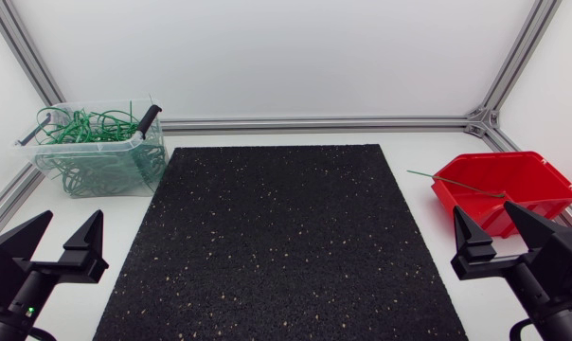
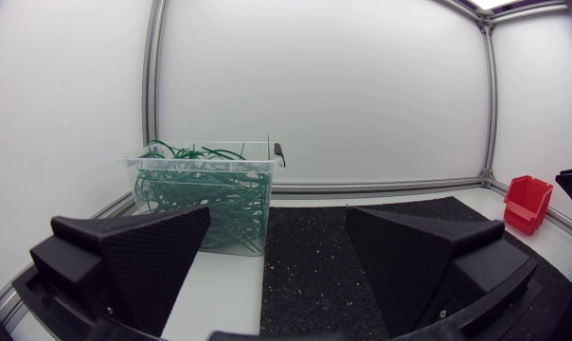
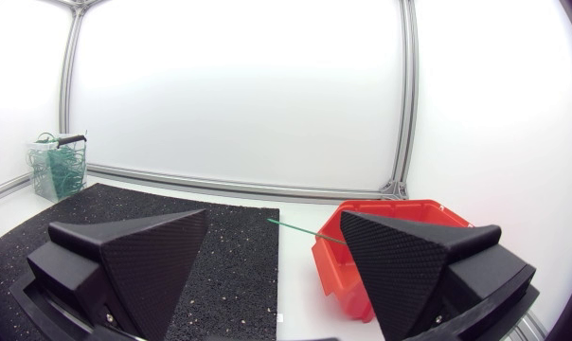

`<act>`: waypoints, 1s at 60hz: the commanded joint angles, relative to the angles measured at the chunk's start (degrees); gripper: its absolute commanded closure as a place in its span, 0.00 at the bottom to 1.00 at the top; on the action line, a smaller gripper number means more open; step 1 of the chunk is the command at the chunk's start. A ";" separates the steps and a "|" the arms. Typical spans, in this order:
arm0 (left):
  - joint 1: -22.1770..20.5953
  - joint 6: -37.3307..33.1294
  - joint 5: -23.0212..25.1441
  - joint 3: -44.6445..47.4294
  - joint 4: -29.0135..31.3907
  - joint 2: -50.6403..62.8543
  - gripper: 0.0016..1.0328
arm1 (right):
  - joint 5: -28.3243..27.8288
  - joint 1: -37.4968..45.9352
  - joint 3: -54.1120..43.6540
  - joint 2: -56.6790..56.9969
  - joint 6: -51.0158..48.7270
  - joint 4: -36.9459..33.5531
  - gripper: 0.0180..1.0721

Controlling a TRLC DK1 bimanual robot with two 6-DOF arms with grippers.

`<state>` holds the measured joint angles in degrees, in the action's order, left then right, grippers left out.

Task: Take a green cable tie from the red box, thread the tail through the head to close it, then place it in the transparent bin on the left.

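Green cable tie [image 1: 456,183] in red box [image 1: 532,170], ahead of right jaws

A: What does the hardware look like on your feed?
B: From the head camera, my left gripper [image 1: 74,220] and right gripper [image 1: 481,210] are matte black, each with two broad wedge fingers tapering to a point.
A: Any markings?
B: One small green light [image 1: 27,311] glows on the black body behind my left gripper. Up close, my left fingers [image 2: 158,256] and right fingers [image 3: 144,256] show a fine woven, carbon-like texture, set on blocky black bases
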<state>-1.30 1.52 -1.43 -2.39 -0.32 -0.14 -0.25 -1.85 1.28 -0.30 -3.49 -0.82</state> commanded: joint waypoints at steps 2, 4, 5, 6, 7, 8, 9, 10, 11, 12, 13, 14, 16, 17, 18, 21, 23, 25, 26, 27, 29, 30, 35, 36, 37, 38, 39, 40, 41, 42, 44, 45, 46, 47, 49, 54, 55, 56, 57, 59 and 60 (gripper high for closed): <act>0.07 -0.02 -0.50 2.22 1.37 -0.47 0.03 | -0.45 -0.61 -1.28 0.73 -0.38 0.56 0.03; -0.02 0.06 -0.50 2.22 1.37 -0.47 0.03 | -0.45 -0.61 -1.37 0.73 -0.38 0.64 0.03; -0.02 0.06 -0.59 2.22 1.37 -0.47 0.03 | -0.45 -0.61 -1.37 0.73 -0.38 0.64 0.03; -0.02 0.06 -0.50 2.22 1.37 -0.47 0.03 | -0.45 -0.61 -1.37 0.73 -0.38 0.64 0.03; -0.02 0.06 -0.50 2.22 1.37 -0.47 0.03 | -0.45 -0.61 -1.37 0.73 -0.38 0.64 0.03; -0.02 0.06 -0.50 2.22 1.37 -0.47 0.03 | -0.45 -0.61 -1.37 0.73 -0.38 0.64 0.03; -0.02 0.06 -0.50 2.22 1.37 -0.47 0.03 | -0.45 -0.61 -1.37 0.73 -0.38 0.73 0.03; -0.02 0.06 -0.50 2.22 1.37 -0.47 0.03 | -0.45 -0.61 -1.37 0.73 -0.38 0.73 0.03; -0.02 0.06 -0.50 2.22 1.37 -0.47 0.03 | -0.45 -0.61 -1.37 0.73 -0.29 0.73 0.03; -0.02 0.06 -0.50 2.22 1.37 -0.47 0.03 | -0.45 -0.61 -1.37 0.73 -0.29 0.73 0.03; -0.02 0.06 -0.50 2.22 1.37 -0.47 0.03 | -0.45 -0.61 -1.37 0.73 -0.29 0.73 0.03; -0.02 0.06 -0.50 2.22 1.37 -0.47 0.03 | -0.45 -0.61 -1.37 0.73 -0.29 0.73 0.03; -0.02 0.06 -0.50 2.22 1.37 -0.47 0.03 | -0.45 -0.61 -1.37 0.73 -0.29 0.73 0.03; -0.02 0.06 -0.50 2.22 1.37 -0.47 0.03 | -0.45 -0.61 -1.37 0.73 -0.29 0.73 0.03; -0.02 0.06 -0.50 2.22 1.37 -0.47 0.03 | -0.45 -0.61 -1.37 0.73 -0.29 0.82 0.03; -0.02 0.06 -0.59 2.22 1.37 -0.47 0.03 | -0.45 -0.61 -1.37 0.73 -0.29 0.82 0.03; -0.02 0.06 -0.50 2.22 1.37 -0.47 0.03 | -0.45 -0.61 -1.37 0.73 -0.29 0.82 0.03; -0.02 0.06 -0.50 2.22 1.37 -0.47 0.03 | -0.45 -0.61 -1.37 0.73 -0.29 1.00 0.03; -0.02 0.06 -0.50 2.22 1.37 -0.47 0.03 | -0.36 -0.53 -1.28 0.73 -0.29 1.08 0.03; -0.02 0.06 -0.59 2.22 1.37 -0.47 0.03 | -0.28 -0.53 -1.28 0.73 -0.29 1.17 0.03; 0.07 0.06 -0.50 2.22 1.37 -0.47 0.03 | -0.28 -0.35 -1.10 0.73 -0.29 1.43 0.03; 0.07 0.06 -0.50 2.22 1.37 -0.47 0.03 | -0.28 -0.26 -1.10 0.73 -0.29 1.61 0.03; -0.02 0.06 -0.50 2.22 1.37 -0.47 0.03 | -0.10 -0.26 -0.49 0.73 -0.29 1.70 0.03; -0.02 0.06 -0.50 2.22 1.37 -0.47 0.03 | -0.10 -0.26 -0.22 0.73 -0.29 1.70 0.03; -0.02 0.06 -0.50 2.22 1.37 -0.47 0.03 | -0.10 -0.26 -0.14 0.73 -0.29 1.70 0.03; -0.02 0.06 -0.50 2.22 1.37 -0.47 0.03 | -0.10 -0.26 0.22 0.73 -0.29 1.61 0.03; -0.02 0.06 -0.50 2.22 1.37 -0.47 0.03 | -0.10 -0.35 0.48 0.73 -0.29 1.52 0.03; -0.02 0.06 -0.50 2.22 1.37 -0.47 0.03 | -0.01 -0.35 0.83 0.73 -0.29 1.52 0.03; -0.02 0.06 -0.59 2.22 1.37 -0.47 0.03 | 0.08 -0.35 1.09 0.73 -0.29 1.35 0.03; -0.02 0.06 -0.50 2.22 1.37 -0.47 0.03 | 0.08 -0.35 1.36 0.73 -0.29 1.26 0.03; -0.02 0.06 -0.50 2.22 1.37 -0.47 0.03 | 0.08 -0.35 2.15 0.73 -0.29 1.08 0.03; -0.02 0.06 -0.50 2.22 1.37 -0.47 0.03 | 0.08 -0.35 2.32 0.73 -0.29 0.91 0.03; -0.02 0.06 -0.50 2.22 1.37 -0.47 0.03 | 0.08 -0.35 2.76 0.73 -0.29 0.73 0.03; -0.02 0.06 -0.59 2.22 1.37 -0.47 0.03 | 0.08 -0.35 3.29 0.73 -0.29 0.47 0.03; -0.02 0.06 -0.50 2.22 1.37 -0.47 0.03 | 0.16 -0.26 4.17 0.73 -0.29 0.38 0.03; -0.02 0.06 -0.50 2.22 1.46 -0.47 0.03 | 0.25 -0.26 6.98 0.47 -0.29 -1.11 0.03; -0.02 0.06 -0.50 2.22 1.37 -0.47 0.03 | 0.25 -0.26 7.33 0.38 -0.29 -1.20 0.03; -0.02 0.06 -0.50 2.22 1.46 -0.47 0.03 | 0.34 -0.26 8.13 0.12 -0.38 -1.38 0.03; -0.02 0.06 -0.50 2.22 1.37 -0.47 0.03 | 0.34 -0.17 8.74 -0.14 -0.29 -1.73 0.03; -0.11 0.06 -0.50 2.22 1.37 -0.47 0.03 | 0.52 -0.17 10.15 -1.02 -0.29 -2.61 0.03; -0.11 0.06 -0.50 2.22 1.46 -0.47 0.03 | 0.69 -0.17 10.76 -1.37 -0.29 -2.78 0.03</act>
<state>-1.30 1.52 -1.41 -2.39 -0.30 -0.14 -0.05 -1.83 8.08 -0.47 -3.49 -2.63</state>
